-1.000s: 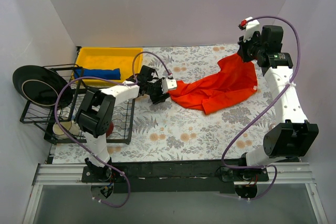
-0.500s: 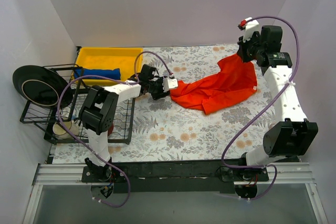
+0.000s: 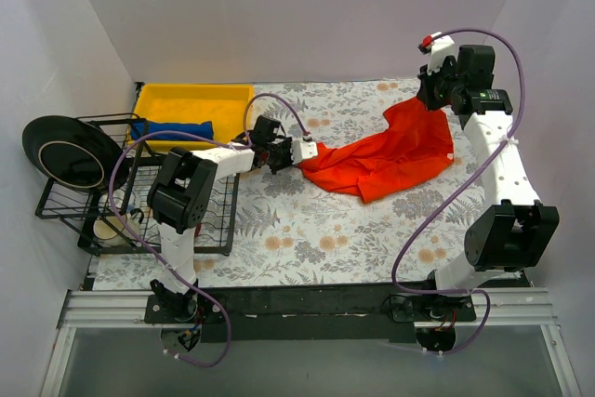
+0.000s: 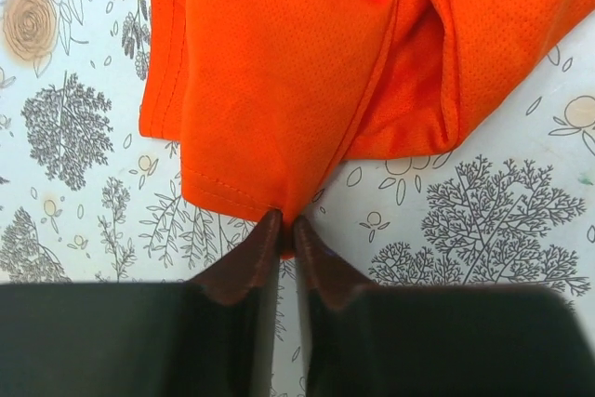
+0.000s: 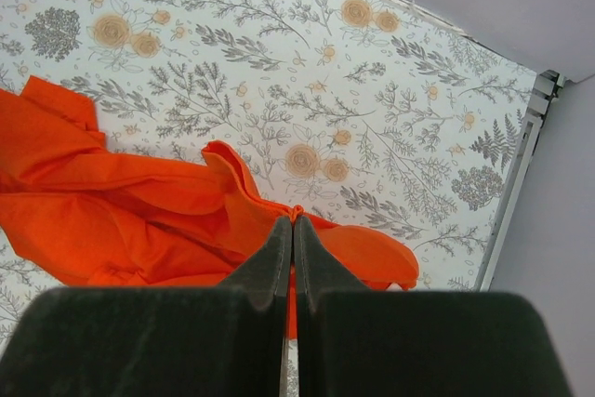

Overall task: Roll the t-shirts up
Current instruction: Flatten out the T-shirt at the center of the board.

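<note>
Two pincers hold one garment at opposite ends. The left pincer (image 4: 285, 222) has its dark fingers pressed almost together on a small point of hem at the near corner of the bright orange-red mesh-cloth t-shirt (image 4: 279, 72). Only a sliver of cloth sits between the tips, and the rest of the garment fans out ahead of them on the floral-printed tabletop (image 3: 307, 230). The right pincer (image 5: 292, 221) is likewise closed, nipping a raised fold of the same t-shirt. From that fold the cloth falls away below and to one side of the fingers in loose pleats.

Between the two pincers the garment lies bunched and doubled over itself rather than spread flat. The royal blue t-shirt (image 3: 175, 129) rests well apart behind the left pincer, inside the yellow plastic bin (image 3: 195, 95), and is not involved.

Likely hazards, as judged from this arrangement:

- **Slip at the left pincer.** The bite is shallow and on a single hem point, so a firm outward pull may draw the cloth free.
- **Uneven tension.** The right pincer grips a fold and not a clear corner, so stretching may pull out one layer while the others remain creased.
- **Collapse on release.** Cloth hanging beneath the raised right pincer would probably drop in a heap if let go before being laid down.
- **Skewed roll.** Rolling begun on a crumpled, doubled garment would tend to come out lopsided and loose.
</note>
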`<state>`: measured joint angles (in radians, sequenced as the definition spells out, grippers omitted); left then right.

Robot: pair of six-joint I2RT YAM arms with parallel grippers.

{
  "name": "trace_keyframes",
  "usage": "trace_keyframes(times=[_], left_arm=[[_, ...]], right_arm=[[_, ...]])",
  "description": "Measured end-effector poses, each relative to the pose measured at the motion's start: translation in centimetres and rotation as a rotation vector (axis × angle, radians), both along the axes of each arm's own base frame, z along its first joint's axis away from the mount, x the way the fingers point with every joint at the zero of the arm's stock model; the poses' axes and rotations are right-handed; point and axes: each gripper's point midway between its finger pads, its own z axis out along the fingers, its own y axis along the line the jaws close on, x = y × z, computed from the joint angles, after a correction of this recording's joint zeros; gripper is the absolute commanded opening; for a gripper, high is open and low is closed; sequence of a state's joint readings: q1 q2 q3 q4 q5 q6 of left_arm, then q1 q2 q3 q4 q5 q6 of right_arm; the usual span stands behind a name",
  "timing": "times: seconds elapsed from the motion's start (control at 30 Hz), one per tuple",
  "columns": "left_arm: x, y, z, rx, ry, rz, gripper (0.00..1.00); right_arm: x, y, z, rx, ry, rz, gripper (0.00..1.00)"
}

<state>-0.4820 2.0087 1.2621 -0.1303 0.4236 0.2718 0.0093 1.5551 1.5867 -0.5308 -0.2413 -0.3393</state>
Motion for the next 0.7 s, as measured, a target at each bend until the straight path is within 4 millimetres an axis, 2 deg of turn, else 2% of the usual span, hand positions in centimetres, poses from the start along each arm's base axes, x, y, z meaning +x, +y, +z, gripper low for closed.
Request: trace_keyframes(times=[0.07, 0.23, 0.37, 0.5, 0.6, 0.7], left_arm=[[0.1, 0.2, 0.0, 0.012, -0.003, 0.002, 0.0], [0.8, 0.9, 0.7, 0.027, 0.002, 0.025, 0.0], [2.1, 1.4, 3.1, 0.015, 0.015, 0.07, 0.0], [3.6, 1.4, 8.9, -0.039, -0.001, 0.139, 0.0], [4.6, 1.1, 14.9, -0.105, -0.027, 0.197, 0.0], [4.7, 1.3, 21.2, -0.175, -0.056, 0.264, 0.0]], right_arm=[[0.1, 0.0, 0.1, 0.0, -0.004, 0.0, 0.01], [0.5, -0.5, 0.4, -0.015, -0.013, -0.024, 0.01], [1.4, -2.0, 1.6, -0.042, -0.045, -0.082, 0.01], [2.4, -4.7, 3.5, -0.067, -0.096, -0.157, 0.01], [2.5, -6.0, 4.4, -0.087, -0.123, -0.184, 0.01], [2.3, -6.2, 5.1, -0.099, -0.145, -0.183, 0.01]])
